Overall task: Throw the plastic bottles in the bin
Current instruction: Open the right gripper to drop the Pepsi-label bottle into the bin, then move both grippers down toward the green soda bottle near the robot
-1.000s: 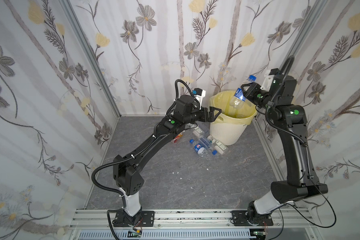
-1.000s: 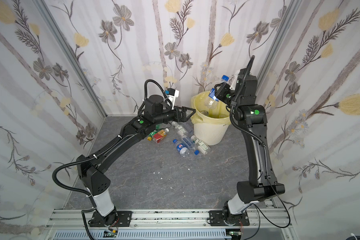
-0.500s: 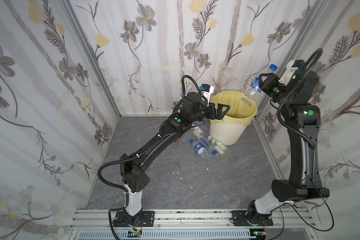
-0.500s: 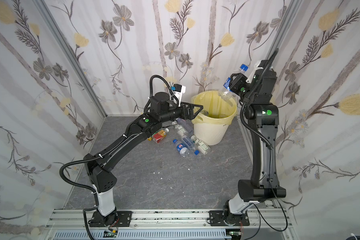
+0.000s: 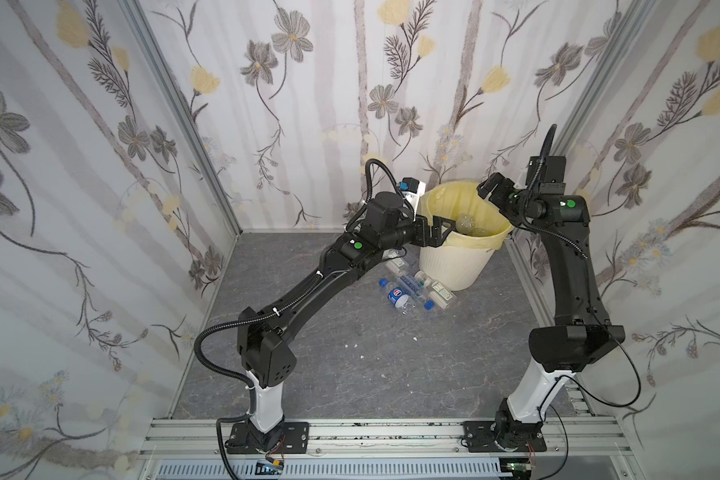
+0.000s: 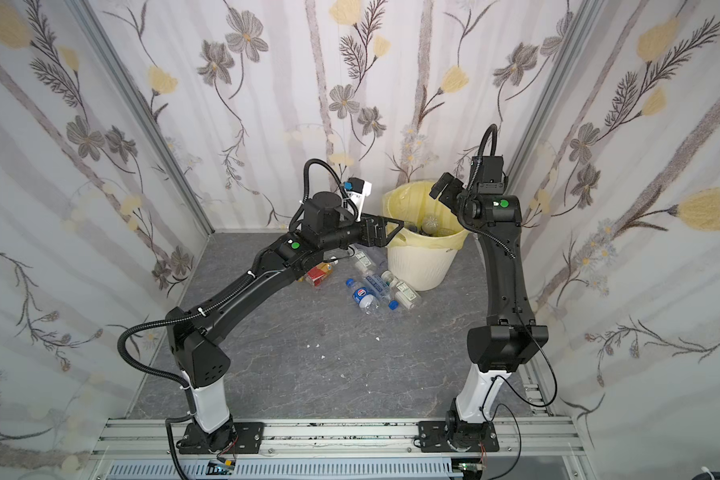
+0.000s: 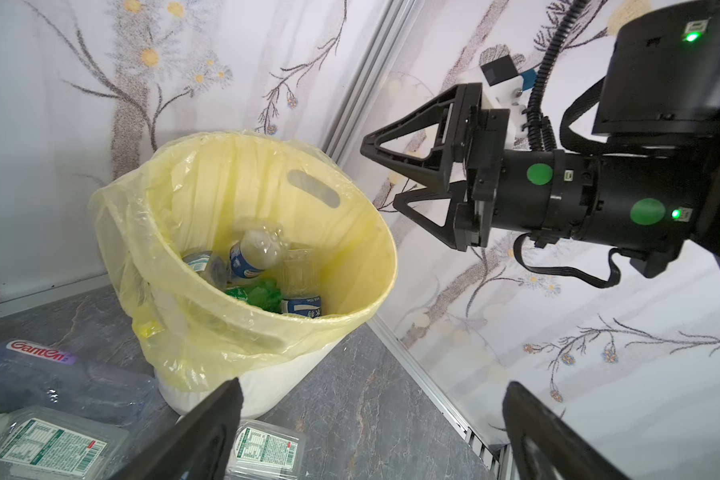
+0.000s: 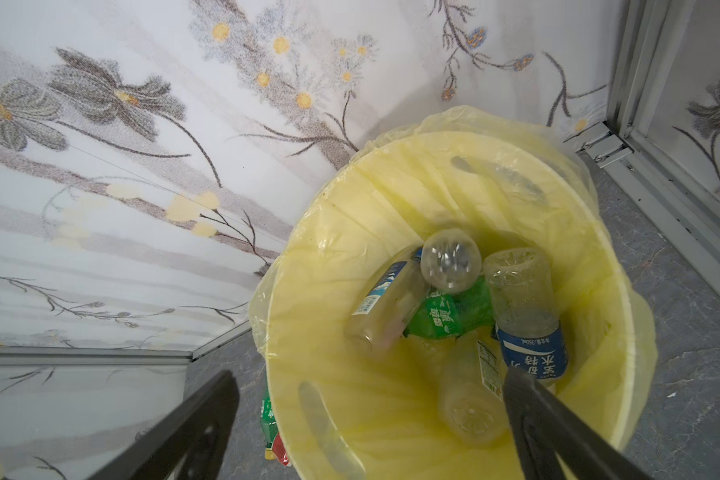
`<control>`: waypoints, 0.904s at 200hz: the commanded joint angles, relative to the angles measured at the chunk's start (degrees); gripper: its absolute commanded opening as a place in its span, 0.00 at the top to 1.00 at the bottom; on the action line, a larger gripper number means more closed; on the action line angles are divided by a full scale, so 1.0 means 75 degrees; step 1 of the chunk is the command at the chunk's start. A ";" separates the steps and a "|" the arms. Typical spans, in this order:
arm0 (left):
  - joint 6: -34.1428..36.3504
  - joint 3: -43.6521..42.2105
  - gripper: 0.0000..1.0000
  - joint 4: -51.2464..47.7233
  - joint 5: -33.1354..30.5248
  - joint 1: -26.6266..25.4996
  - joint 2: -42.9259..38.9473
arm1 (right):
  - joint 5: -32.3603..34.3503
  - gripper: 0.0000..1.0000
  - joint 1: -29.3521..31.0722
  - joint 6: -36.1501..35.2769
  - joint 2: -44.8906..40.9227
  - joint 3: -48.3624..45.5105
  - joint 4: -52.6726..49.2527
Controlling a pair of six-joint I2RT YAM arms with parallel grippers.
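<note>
Both top views: bin (image 5: pixel 454 266) is sitting right of centre by the back wall. Left gripper (image 5: pixel 447 228) is hovering over its left rim, jaws apart, empty. Right gripper (image 5: pixel 489 191) is hanging above its right rim. Floor bottles (image 5: pixel 408 289) are lying lower left of the bin.
Left wrist: right gripper is gaping, empty.
Right wrist: binned bottles (image 8: pixel 449 266) are lying directly beneath it.

**Words on the bottles**

"GanTen" in red letters stands on a clear bottle (image 7: pixel 42 361) lying on the floor. Inside the bin (image 8: pixel 391 208), a blue-labelled bottle (image 8: pixel 531 353) carries large white Chinese characters, seen upside down, and the small print "350mL". A green bottle (image 8: pixel 441 318) beside it bears white Chinese characters. On the floor, another bottle (image 5: pixel 396 293) shows a round red, white and blue emblem. The print on the flat bottles (image 7: pixel 51 446) with white-and-green labels is too small to read.
</note>
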 commanded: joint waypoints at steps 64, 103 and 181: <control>-0.0116 -0.0557 0.00 0.0018 -0.0483 0.0261 -0.0364 | 0.0023 0.00 0.0323 -0.0281 -0.0526 -0.0154 -0.0004; -0.0348 -0.1064 0.00 -0.0028 -0.0753 0.0700 -0.0608 | 0.0249 0.00 0.0985 -0.0450 -0.0682 -0.0177 -0.0006; -0.0677 -0.2320 0.00 -0.0052 -0.0789 0.2450 -0.0829 | 0.1154 0.00 0.3000 -0.0769 -0.0756 -0.1249 0.0551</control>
